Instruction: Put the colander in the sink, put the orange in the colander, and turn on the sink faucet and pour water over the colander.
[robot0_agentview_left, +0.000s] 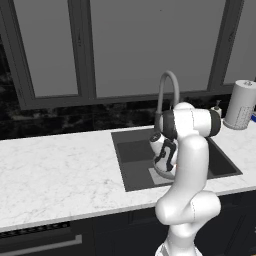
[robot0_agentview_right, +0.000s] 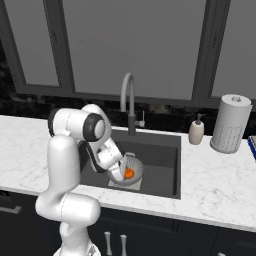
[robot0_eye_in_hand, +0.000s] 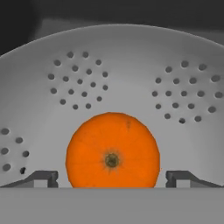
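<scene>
The light-grey perforated colander (robot0_eye_in_hand: 131, 57) sits on the floor of the dark sink (robot0_agentview_right: 160, 165), near its front left. The orange (robot0_eye_in_hand: 112, 151) lies inside the bowl and also shows as a small bright ball (robot0_agentview_right: 129, 173). My gripper (robot0_eye_in_hand: 112, 180) reaches down into the colander and stands open. Its fingertips (robot0_eye_in_hand: 43, 177) flank the orange with a gap on each side. The gooseneck faucet (robot0_agentview_right: 127, 95) rises behind the basin, its spout arching over the sink, and no stream of water comes from it.
A white paper-towel roll (robot0_agentview_right: 231, 124) and a small soap dispenser (robot0_agentview_right: 196, 131) stand on the counter right of the sink. White marble counter (robot0_agentview_left: 55, 165) stretches to the left. Windows run along the back wall.
</scene>
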